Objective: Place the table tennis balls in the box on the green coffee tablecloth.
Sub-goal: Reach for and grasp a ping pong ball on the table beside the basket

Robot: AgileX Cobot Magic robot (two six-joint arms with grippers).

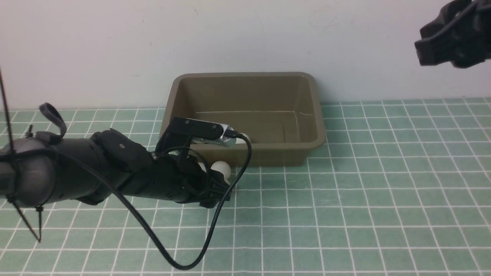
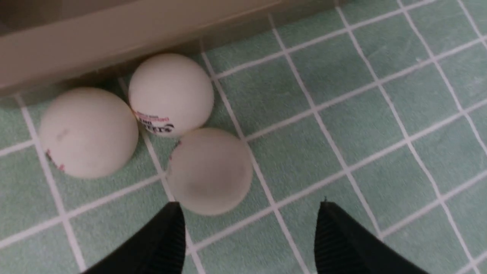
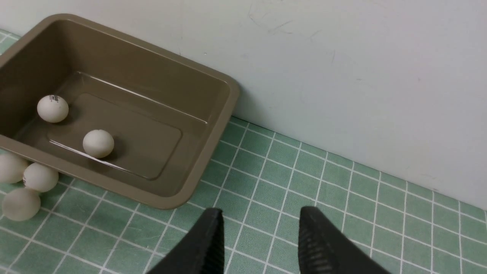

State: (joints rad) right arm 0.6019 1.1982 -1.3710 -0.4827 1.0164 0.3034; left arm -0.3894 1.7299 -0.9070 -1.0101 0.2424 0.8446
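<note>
Left tool (image 2: 249, 207), jaws apart, near three table tennis balls (image 2: 209, 171) beside the box (image 2: 114, 34) (right tool (image 3: 262, 211) apart too)

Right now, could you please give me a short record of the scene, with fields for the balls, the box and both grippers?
in the box: two balls on its floor
outside: three balls clustered on the green tablecloth, beside the box's near wall
left gripper: open, empty, low over the cloth next to the nearest loose ball
right gripper: open, empty, raised to the right of the box
left to do: three balls not yet in
</note>
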